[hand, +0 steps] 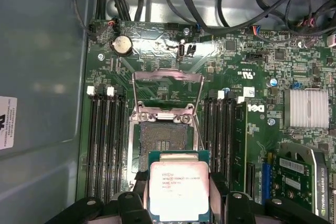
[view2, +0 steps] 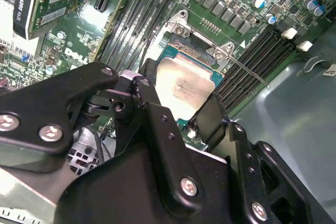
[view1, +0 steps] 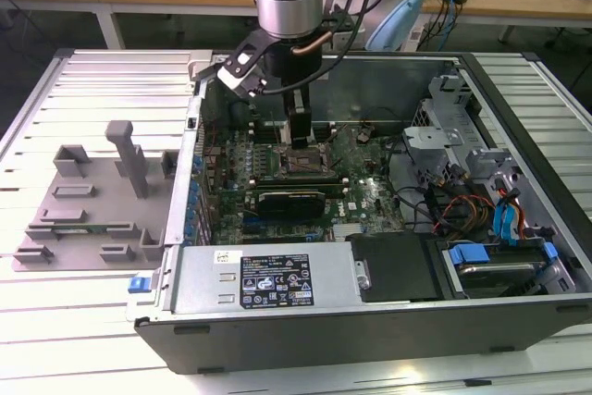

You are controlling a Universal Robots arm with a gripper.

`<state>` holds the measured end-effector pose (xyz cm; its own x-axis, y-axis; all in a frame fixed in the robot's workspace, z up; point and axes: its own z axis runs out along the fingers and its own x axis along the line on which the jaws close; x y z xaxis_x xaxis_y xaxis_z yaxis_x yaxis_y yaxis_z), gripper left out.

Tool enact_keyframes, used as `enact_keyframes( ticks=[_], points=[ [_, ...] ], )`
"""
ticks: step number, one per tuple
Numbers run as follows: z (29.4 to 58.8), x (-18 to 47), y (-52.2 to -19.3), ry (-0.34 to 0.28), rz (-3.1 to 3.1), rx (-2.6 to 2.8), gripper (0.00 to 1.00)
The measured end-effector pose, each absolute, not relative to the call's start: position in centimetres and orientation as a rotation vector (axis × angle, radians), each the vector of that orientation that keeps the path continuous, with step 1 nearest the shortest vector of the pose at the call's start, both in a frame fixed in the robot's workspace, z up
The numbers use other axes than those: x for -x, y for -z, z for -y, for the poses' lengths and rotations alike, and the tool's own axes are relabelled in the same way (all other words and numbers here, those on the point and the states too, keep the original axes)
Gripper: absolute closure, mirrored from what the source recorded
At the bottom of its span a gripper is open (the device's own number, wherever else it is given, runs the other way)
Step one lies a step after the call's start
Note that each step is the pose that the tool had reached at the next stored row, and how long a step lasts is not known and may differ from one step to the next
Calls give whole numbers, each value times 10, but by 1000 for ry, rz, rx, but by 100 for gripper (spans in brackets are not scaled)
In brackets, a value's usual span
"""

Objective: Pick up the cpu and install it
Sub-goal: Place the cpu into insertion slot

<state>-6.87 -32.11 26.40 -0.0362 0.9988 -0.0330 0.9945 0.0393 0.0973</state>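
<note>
Sides of the cpu (hand: 179,190) behind the claw (hand: 179,205)

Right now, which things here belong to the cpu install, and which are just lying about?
Job in hand:
- cpu, held in the gripper
- socket, open, with the cpu partly over it

Lying about:
- grey fixture, on the exterior view's left
- power supply
- graphics card
- heatsink
</note>
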Motion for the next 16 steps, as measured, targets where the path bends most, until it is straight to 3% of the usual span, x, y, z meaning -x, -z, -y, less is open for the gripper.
enact_keyframes(
  ticks=[16],
  points=[
    [321, 56, -238, -36, -2215, -2132, 46]
  ],
)
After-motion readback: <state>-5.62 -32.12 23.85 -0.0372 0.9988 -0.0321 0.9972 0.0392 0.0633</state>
